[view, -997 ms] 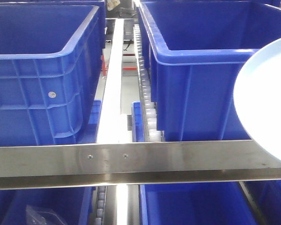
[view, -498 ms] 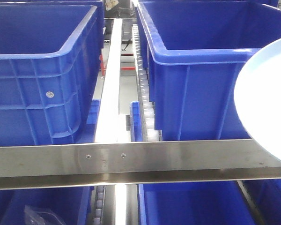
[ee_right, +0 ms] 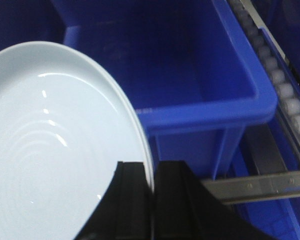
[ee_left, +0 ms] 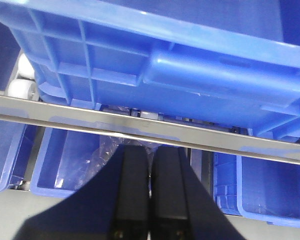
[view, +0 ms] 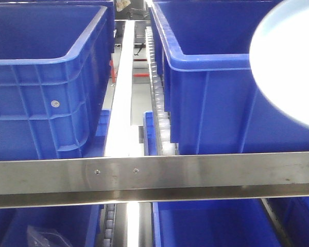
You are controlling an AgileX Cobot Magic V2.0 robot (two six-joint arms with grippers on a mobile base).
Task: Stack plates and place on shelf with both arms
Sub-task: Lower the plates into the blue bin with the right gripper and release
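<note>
Pale plates (ee_right: 55,150) sit pinched by their rim in the right gripper (ee_right: 153,200), just before the blue bin (ee_right: 190,75); left gripper (ee_left: 151,195) jaws closed, empty.

text: I read none | large blue plastic crate (view: 41,87): small round sticker, too small to read | brushed steel shelf rail (view: 154,175): bare, just screws

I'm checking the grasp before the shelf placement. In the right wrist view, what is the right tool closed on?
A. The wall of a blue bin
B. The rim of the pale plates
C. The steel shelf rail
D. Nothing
B: the right tool pinches the rim of the plates, two edges showing there, in front of the blue bin.
</note>
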